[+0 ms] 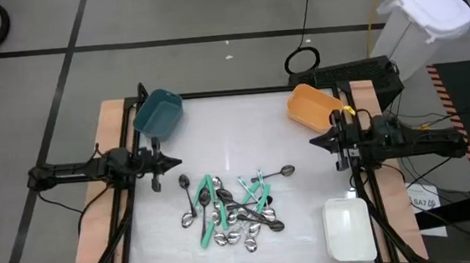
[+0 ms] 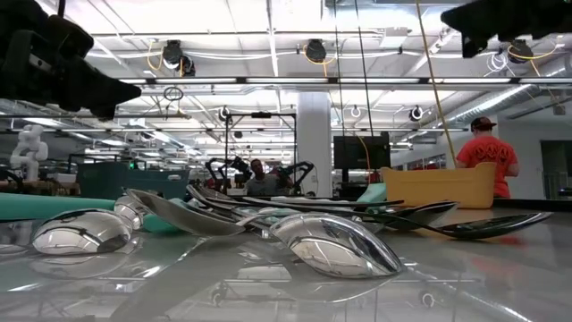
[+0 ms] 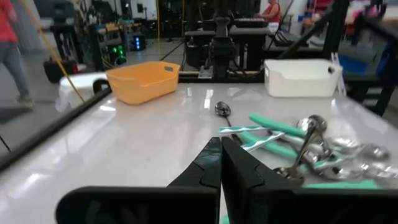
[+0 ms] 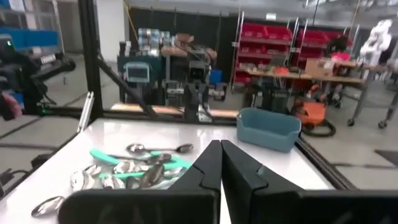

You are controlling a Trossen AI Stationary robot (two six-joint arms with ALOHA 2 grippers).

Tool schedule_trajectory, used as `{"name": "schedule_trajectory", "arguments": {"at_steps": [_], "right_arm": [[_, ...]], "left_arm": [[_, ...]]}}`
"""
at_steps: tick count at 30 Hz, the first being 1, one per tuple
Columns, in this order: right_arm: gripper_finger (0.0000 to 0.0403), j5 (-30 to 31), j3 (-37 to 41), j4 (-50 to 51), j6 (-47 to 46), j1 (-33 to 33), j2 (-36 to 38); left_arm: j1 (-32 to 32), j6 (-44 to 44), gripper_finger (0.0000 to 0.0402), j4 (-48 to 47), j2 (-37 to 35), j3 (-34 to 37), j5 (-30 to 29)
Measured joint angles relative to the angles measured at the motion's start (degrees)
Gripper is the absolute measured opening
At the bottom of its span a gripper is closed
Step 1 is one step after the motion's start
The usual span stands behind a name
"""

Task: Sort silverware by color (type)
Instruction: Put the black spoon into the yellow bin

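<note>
High view: the silverware (image 1: 229,212) lies heaped at the near middle of the surface (image 1: 243,131), handles pointing every way, between my arms and nearer the left one than the right. My left fingers (image 1: 177,160) and right fingers (image 1: 313,143) are both pressed together, empty. I read no writing.

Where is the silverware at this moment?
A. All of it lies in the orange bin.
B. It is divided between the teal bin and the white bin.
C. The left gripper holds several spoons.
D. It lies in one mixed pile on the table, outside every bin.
D: the silverware lies in one mixed pile on the bare table, and the teal bin, orange bin and white bin show nothing in them.
</note>
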State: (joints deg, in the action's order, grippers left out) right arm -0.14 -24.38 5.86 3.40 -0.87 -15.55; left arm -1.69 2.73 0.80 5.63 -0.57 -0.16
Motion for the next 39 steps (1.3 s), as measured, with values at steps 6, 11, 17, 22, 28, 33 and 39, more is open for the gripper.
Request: {"name": "schedule_trajectory", "arguments": {"at_steps": [6,11,17,22,28,33,39], "right_arm": [[0.0001,0.0,-9.4,3.1,-1.8,1.0,-8.4],[0.0,0.0,-14.6,4.3,-3.5,2.3,-14.1],[0.0,0.1,-16.3,4.3,-4.3,4.1,-19.3],[0.0,2.5,-16.4,4.9,-6.6,5.5,-22.7],[0.0,3.4,-16.4,8.2,-10.3,7.5,-27.6],[0.0,3.4,-16.4,9.4,-11.7,9.7,-33.0],[0.0,8.0,-16.4,9.0,-11.6,11.8,-40.2]], "left_arm": [[0.0,4.4,0.0003,0.2,0.0,0.0,-0.1],[0.0,4.3,0.0003,0.6,0.0,0.1,-0.1],[0.0,3.7,0.0003,2.3,0.0,0.1,-0.1],[0.0,-0.1,0.0003,2.3,0.0,0.1,0.0],[0.0,1.5,0.0003,1.7,0.0,0.1,0.0],[0.0,3.6,0.0003,1.9,0.0,0.1,0.0],[0.0,1.7,0.0003,3.5,0.0,0.1,0.0]]}}
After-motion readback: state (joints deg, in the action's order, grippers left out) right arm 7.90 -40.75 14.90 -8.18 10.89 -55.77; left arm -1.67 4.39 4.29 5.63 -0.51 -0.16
